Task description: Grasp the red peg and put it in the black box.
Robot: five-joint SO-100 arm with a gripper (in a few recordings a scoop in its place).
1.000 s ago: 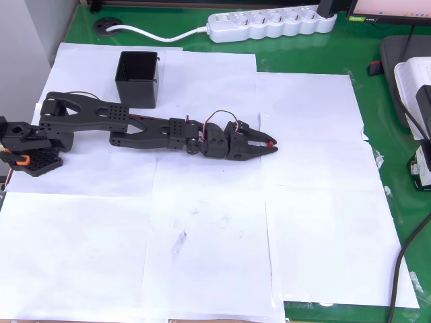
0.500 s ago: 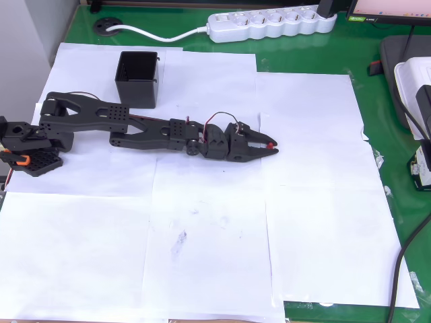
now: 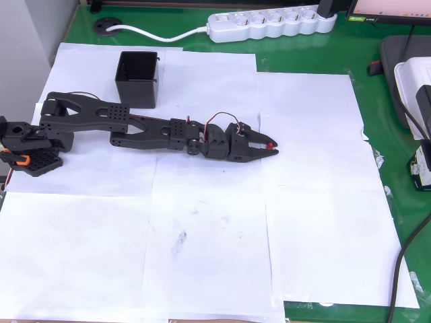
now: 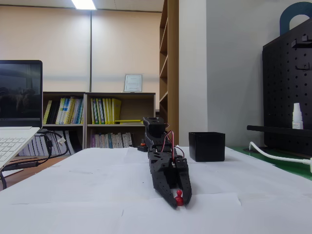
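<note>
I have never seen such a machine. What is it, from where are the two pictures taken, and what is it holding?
It is a small black robot arm, stretched out low over paper sheets on a green table. One picture looks down from above; the other is taken from table height, facing the arm's tip. At that tip is the gripper, two fingers that pinch. Between their ends sits a tiny red peg, and they appear closed on it. The black box stands apart, near the arm's base. A white power strip lies at the table's edge.
</note>
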